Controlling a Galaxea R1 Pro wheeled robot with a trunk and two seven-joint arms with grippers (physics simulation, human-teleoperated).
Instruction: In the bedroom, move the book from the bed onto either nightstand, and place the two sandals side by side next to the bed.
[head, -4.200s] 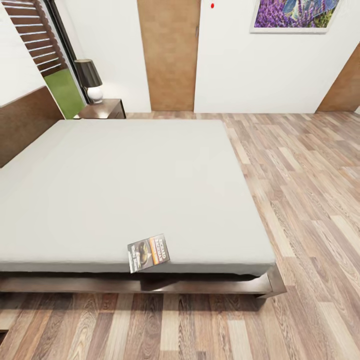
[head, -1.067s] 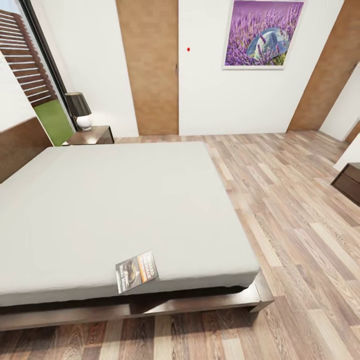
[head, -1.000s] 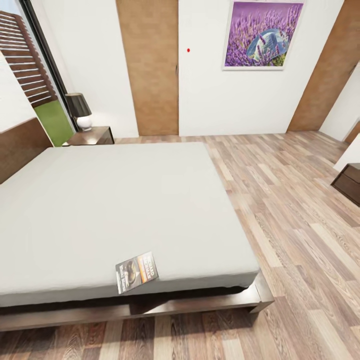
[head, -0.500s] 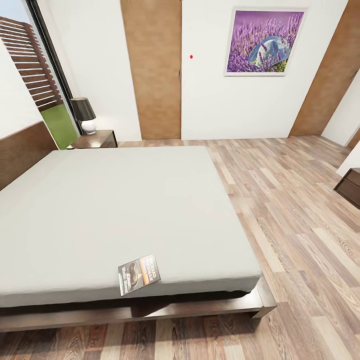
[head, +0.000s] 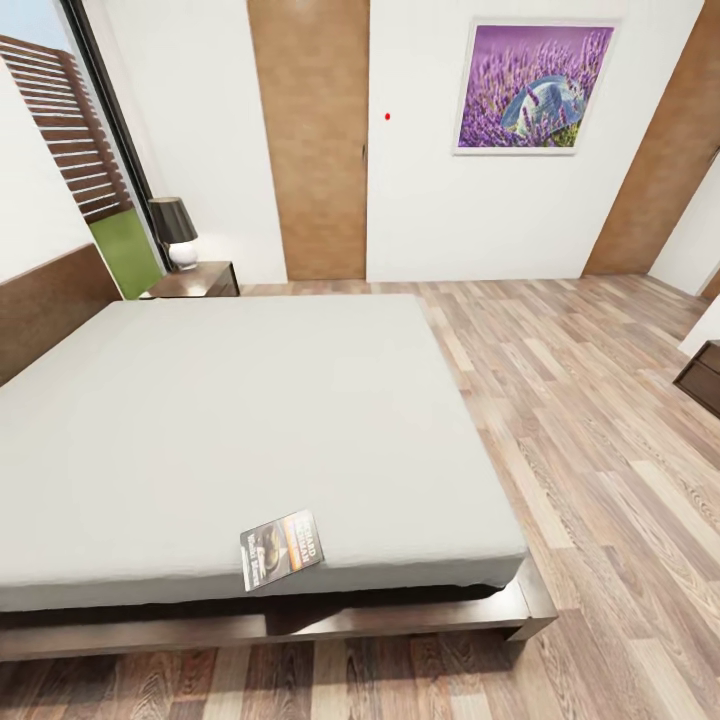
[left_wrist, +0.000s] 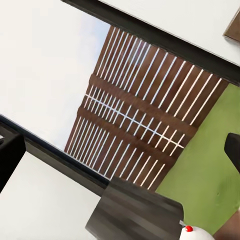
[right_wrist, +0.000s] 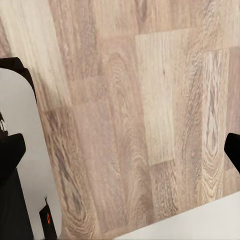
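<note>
The book (head: 282, 549), a thin paperback with an orange band, lies flat on the grey mattress of the bed (head: 250, 420), close to its near edge. A dark nightstand (head: 198, 281) stands at the bed's far left corner, beside the headboard. The sandals are out of view. My left gripper (left_wrist: 120, 155) is open, its dark fingertips (left_wrist: 10, 159) wide apart, facing the window and a lamp shade (left_wrist: 135, 216). Over bare wood floor, my right gripper (right_wrist: 120, 150) is open too, with nothing between its fingertips (right_wrist: 233, 149).
A black-shaded lamp (head: 175, 230) sits on the nightstand. Tan doors (head: 312, 140) and a lavender picture (head: 535, 88) line the far wall. Plank floor (head: 590, 420) stretches right of the bed. A dark cabinet (head: 703, 376) shows at the right edge.
The head camera has pulled back and tilted up, so more of the far wall and the picture shows. The book lies in the same spot on the bed.
</note>
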